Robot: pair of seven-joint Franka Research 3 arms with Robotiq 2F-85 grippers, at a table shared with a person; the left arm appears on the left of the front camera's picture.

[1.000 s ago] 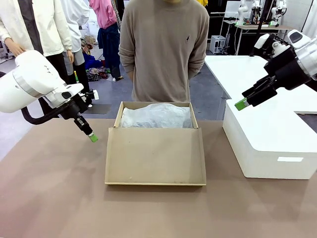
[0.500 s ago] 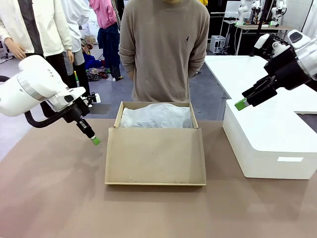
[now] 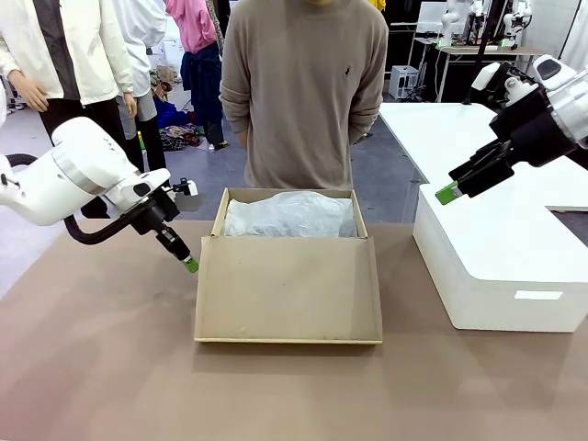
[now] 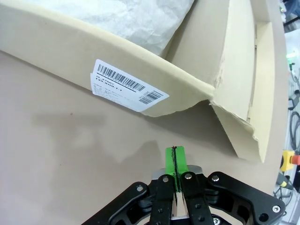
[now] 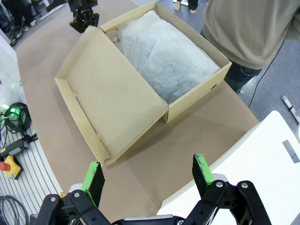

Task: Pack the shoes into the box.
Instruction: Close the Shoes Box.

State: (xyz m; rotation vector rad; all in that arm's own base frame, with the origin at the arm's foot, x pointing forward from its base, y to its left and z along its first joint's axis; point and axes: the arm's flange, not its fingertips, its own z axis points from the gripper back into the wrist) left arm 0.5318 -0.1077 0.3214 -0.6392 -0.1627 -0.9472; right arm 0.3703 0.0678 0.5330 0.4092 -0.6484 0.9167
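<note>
While the left gripper, jaws pressed together, hangs beside the cardboard shoebox, the right gripper hovers spread wide

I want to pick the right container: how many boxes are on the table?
2. The brown cardboard shoebox sits in the middle of the table, lid flap open, tissue paper inside. The larger white box stands to its right.

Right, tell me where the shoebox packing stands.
Done, apparently: white tissue paper lies spread over the inside of the cardboard shoebox, hiding whatever is under it. In hand: the left gripper, shut and empty, sits at the box's left side where the lid joins; the right gripper hangs open above the white box. Left: the lid lies open, to be closed.
</note>
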